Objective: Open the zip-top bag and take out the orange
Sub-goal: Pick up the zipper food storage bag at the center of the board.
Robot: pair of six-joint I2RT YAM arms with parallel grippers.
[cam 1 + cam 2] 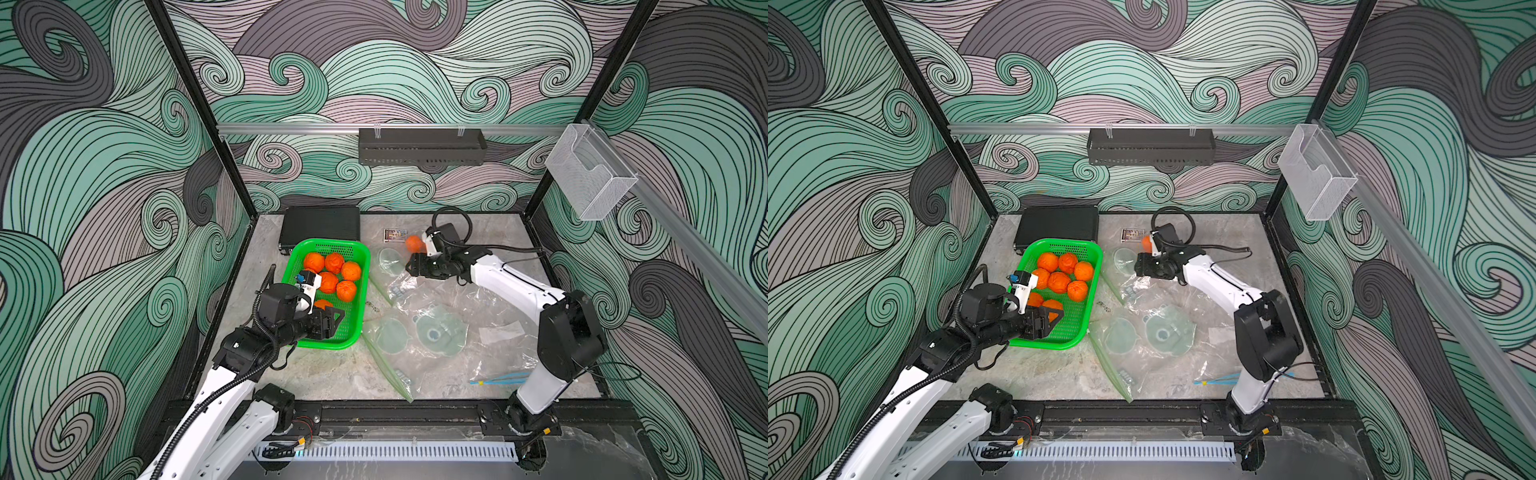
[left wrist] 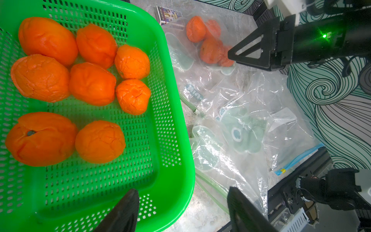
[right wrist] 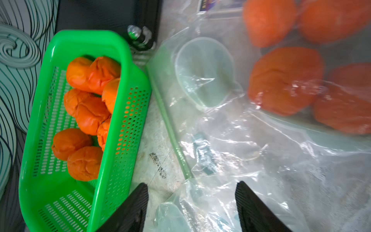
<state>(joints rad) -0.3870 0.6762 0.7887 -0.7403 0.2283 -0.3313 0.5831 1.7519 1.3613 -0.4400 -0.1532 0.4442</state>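
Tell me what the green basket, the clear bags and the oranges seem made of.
Green basket: hard moulded plastic, glossy, with rows of holes.
Clear bags: thin plastic film, crinkled and catching glare.
Oranges in the basket: matte, creased, dented skins; perhaps soft foam or rubber fakes, though real fruit is possible.

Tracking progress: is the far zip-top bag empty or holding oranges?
Not empty: several oranges show through the clear plastic of the far bag in both wrist views.

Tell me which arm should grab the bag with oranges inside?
Probably the right arm. Its open jaws hang close by the zip-top bag with oranges inside, while the left arm holds its open jaws over the green basket, farther off.
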